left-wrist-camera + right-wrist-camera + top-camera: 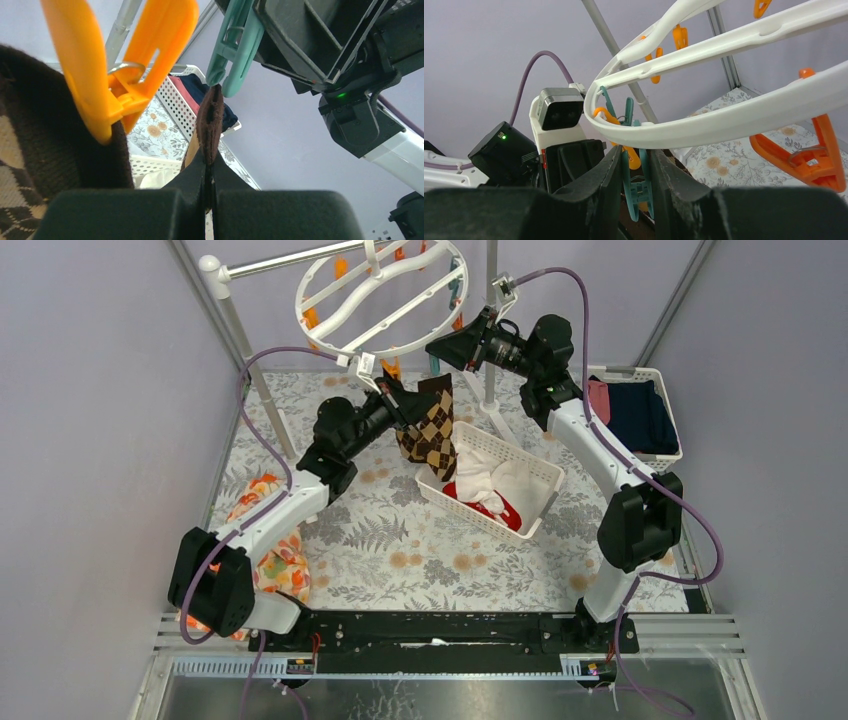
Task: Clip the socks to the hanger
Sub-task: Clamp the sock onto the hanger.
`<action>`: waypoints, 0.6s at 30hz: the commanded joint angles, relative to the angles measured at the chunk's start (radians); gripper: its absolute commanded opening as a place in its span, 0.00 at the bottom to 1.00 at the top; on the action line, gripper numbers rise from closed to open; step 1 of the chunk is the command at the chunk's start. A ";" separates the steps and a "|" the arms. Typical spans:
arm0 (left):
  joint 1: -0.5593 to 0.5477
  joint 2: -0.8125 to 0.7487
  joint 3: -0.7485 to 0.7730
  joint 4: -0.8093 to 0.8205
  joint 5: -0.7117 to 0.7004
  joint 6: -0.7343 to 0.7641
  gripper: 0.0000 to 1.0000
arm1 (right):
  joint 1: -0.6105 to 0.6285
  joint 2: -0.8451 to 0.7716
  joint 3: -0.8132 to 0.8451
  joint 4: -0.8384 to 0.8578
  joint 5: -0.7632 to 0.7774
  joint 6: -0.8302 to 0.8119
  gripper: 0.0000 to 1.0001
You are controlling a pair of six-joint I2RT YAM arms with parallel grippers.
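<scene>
2 socks [432, 430], brown-and-tan argyle with dark cuffs, hang limp. Left gripper [209, 175] is clenched on one cuff edge, tip raised to the teal clip [235, 45] mouth, beside an orange clip [100, 75]. Right gripper [634, 165] grasps that teal clip under the hanger [724, 122] rim.

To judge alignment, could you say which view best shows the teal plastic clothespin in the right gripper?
Left wrist: the teal plastic clothespin, tips at the brown sock edge. Right wrist shows it partly, inside the right gripper; top external barely shows it.
</scene>
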 commanded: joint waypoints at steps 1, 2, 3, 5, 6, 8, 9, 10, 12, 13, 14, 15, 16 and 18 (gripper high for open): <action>0.018 0.015 0.005 0.086 0.035 -0.042 0.00 | 0.014 -0.059 0.001 0.064 -0.017 0.022 0.00; 0.019 0.016 0.007 0.089 0.039 -0.045 0.00 | 0.014 -0.060 0.001 0.064 -0.018 0.022 0.00; 0.021 0.018 0.009 0.092 0.045 -0.047 0.00 | 0.014 -0.061 0.001 0.065 -0.017 0.022 0.00; 0.021 0.021 0.015 0.094 0.054 -0.047 0.00 | 0.014 -0.059 0.001 0.068 -0.017 0.022 0.00; 0.021 0.025 0.018 0.094 0.057 -0.047 0.00 | 0.014 -0.058 0.001 0.069 -0.017 0.024 0.00; 0.023 0.029 0.021 0.094 0.063 -0.050 0.00 | 0.014 -0.057 0.000 0.073 -0.019 0.025 0.00; 0.024 0.032 0.021 0.098 0.069 -0.053 0.00 | 0.014 -0.056 -0.001 0.075 -0.018 0.025 0.00; 0.026 0.034 0.022 0.103 0.073 -0.057 0.00 | 0.014 -0.056 -0.002 0.075 -0.018 0.025 0.00; 0.028 0.035 0.021 0.112 0.082 -0.064 0.00 | 0.014 -0.055 -0.003 0.076 -0.019 0.025 0.00; 0.030 0.036 0.021 0.117 0.085 -0.068 0.00 | 0.014 -0.054 -0.003 0.078 -0.020 0.025 0.00; 0.031 0.037 0.022 0.120 0.088 -0.071 0.00 | 0.014 -0.053 -0.003 0.081 -0.021 0.027 0.00; 0.032 0.039 0.022 0.123 0.092 -0.075 0.00 | 0.014 -0.052 -0.003 0.083 -0.023 0.028 0.00; 0.035 0.039 0.023 0.128 0.094 -0.080 0.00 | 0.014 -0.052 -0.005 0.086 -0.025 0.030 0.00; 0.041 0.046 0.022 0.145 0.104 -0.096 0.00 | 0.014 -0.052 -0.006 0.087 -0.025 0.029 0.00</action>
